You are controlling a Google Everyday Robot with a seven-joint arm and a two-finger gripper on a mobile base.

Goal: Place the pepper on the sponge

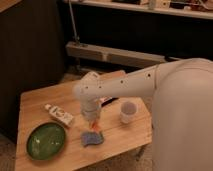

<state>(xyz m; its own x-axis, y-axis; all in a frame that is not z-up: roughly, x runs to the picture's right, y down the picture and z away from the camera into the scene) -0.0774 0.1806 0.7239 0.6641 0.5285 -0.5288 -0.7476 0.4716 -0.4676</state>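
My white arm reaches from the right across the wooden table. The gripper points down over the blue-grey sponge, which lies near the table's front edge. The orange-red pepper shows at the gripper's tip, held in the shut fingers, over the sponge's far edge. Most of the pepper is hidden by the gripper, and I cannot tell whether its tip touches the sponge.
A round green plate lies at the front left. A white packet lies beside it, left of the gripper. A white cup stands to the right of the sponge. My arm's large white body fills the right side.
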